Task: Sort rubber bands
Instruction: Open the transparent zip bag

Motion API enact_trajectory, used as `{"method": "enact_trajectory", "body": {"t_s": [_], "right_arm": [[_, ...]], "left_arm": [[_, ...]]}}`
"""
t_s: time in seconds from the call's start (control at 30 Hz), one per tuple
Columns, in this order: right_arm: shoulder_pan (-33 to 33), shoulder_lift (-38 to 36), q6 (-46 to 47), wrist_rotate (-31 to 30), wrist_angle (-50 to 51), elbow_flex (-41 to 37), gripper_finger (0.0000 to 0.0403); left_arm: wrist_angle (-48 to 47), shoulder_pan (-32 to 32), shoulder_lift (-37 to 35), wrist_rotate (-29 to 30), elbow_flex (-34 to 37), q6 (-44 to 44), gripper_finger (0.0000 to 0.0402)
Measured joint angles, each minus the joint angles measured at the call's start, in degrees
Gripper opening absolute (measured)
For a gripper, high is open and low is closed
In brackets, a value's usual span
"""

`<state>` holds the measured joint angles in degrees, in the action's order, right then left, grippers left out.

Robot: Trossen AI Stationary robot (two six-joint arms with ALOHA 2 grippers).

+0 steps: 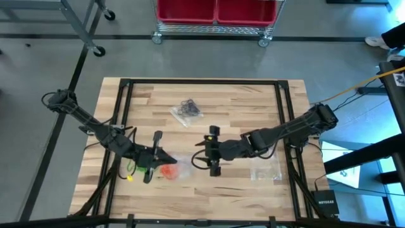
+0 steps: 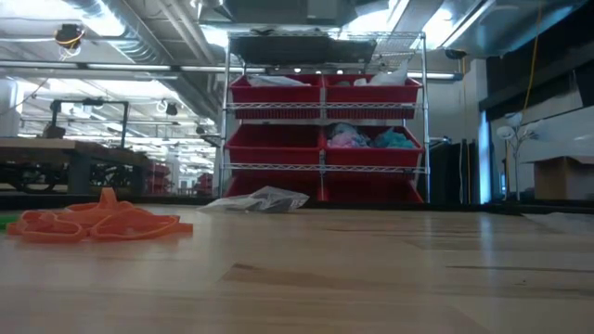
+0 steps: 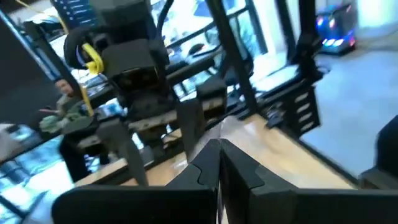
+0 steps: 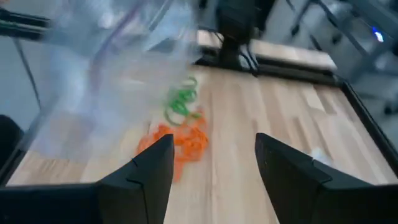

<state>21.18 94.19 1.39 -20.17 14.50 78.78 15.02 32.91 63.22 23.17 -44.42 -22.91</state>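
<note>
A heap of orange-red rubber bands lies on the wooden table, with green bands beside it toward the left edge. Black bands sit in a clear bag at the far middle. My left gripper is shut above the orange heap and holds up another clear bag. My right gripper faces it from the right, open, with nothing between its fingers. Neither gripper shows in the low view. My left gripper pinches a thin edge of the clear bag between its two shut fingers, which point level toward the table's right. The bag is lifted off the table above the bands. One layer or several, I cannot tell.
An empty-looking clear bag lies flat at the right, under my right arm. A small yellow tag is on my left arm's cable. A black frame runs around the table. Beyond the far edge stands a wire rack with red bins.
</note>
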Motion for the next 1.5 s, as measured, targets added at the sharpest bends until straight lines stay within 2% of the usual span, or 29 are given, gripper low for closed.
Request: {"method": "enact_trajectory", "body": {"t_s": [0.1, 0.2, 0.47, 0.77, 1.2, 1.43, 1.5], "right_arm": [[-0.28, 1.10, -6.95, 2.50, -6.28, 0.00, 0.0215], [-0.26, 1.46, -12.17, 8.42, -11.87, 0.00, 0.0215], [-0.15, 1.79, -13.16, 18.31, -16.71, 0.02, 0.0216], [-0.21, 2.27, -12.13, 19.79, -20.60, 0.00, 0.0213], [-0.22, 2.27, -12.10, 17.60, -17.92, 0.00, 0.0108], [-0.23, 2.27, -12.13, 17.51, -16.25, 0.00, 0.0101], [-0.23, 2.27, -11.83, 15.87, -16.71, 0.00, 0.0102]], "left_arm": [[1.38, -0.02, 0.00, -3.04, 0.00, 2.76, 0.0000], [2.41, 0.00, -0.09, -4.59, 0.02, 5.83, 0.0000], [5.64, -0.79, -0.13, -4.41, 0.02, 7.29, 0.0000], [5.06, -2.38, -0.09, -3.21, 0.02, 8.15, 0.0000], [5.28, -2.36, -0.04, -3.27, 0.02, 8.20, 0.0000], [5.62, -2.36, -0.04, -3.55, 0.02, 8.21, 0.0000], [5.65, -2.36, -0.04, -3.58, 0.02, 8.21, 0.0000]]}}
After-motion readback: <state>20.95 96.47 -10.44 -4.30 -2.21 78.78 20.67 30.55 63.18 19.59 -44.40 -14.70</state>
